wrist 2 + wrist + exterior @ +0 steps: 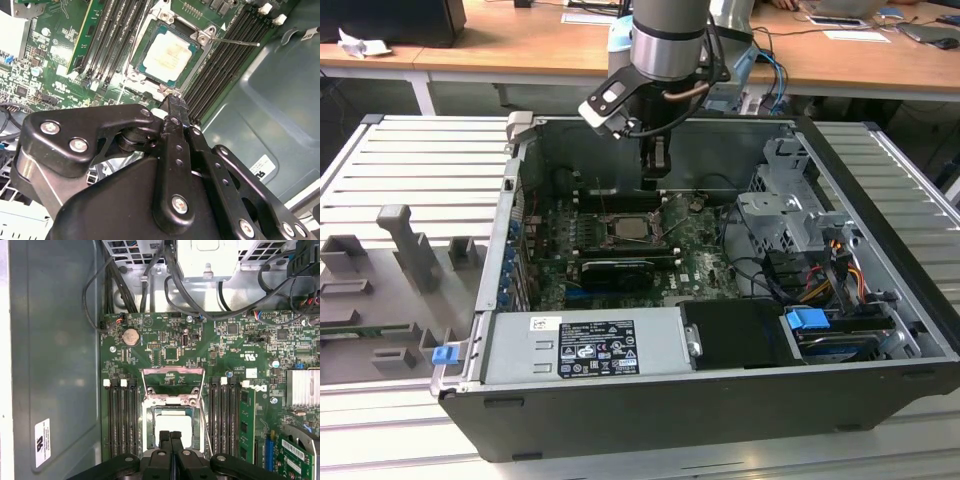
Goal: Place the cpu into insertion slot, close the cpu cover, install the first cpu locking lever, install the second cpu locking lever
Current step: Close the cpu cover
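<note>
Hovering closed and empty over the insertion slot, gripper; cpu seated, cpu cover open, locking levers apparently unlatched; three steps remaining.

Pretty even, bright room light in the exterior view, slatted table at left and bottom brightest, computer case insides shadowy. In the second wrist view, cpu top glares nearly white, black gripper catches soft sheen.
</note>
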